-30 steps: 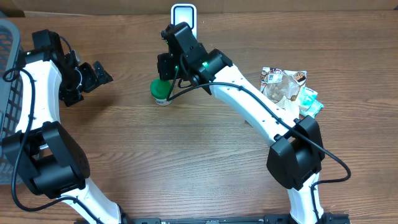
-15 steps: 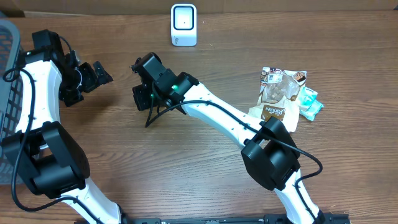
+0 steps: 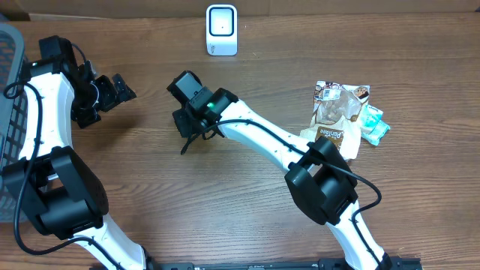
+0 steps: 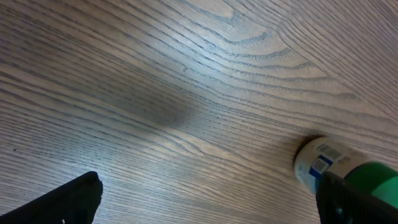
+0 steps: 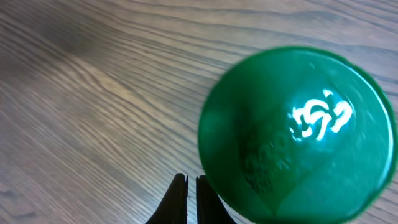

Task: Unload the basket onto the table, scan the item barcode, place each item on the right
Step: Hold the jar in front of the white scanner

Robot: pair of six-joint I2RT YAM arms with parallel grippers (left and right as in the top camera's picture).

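Green-capped bottle [image 5: 292, 134] sits just beside closed right fingers [image 5: 179, 202], right arm [image 3: 259, 135] outstretched; left fingers [image 4: 68, 199] spread wide.

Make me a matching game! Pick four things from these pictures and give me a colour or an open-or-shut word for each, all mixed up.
Things:
1. scanner
2. lid
3. left end effector
4. right end effector

Words:
A. shut
B. white
C. wide open
D. green

Pairs: 1-B, 2-D, 3-C, 4-A
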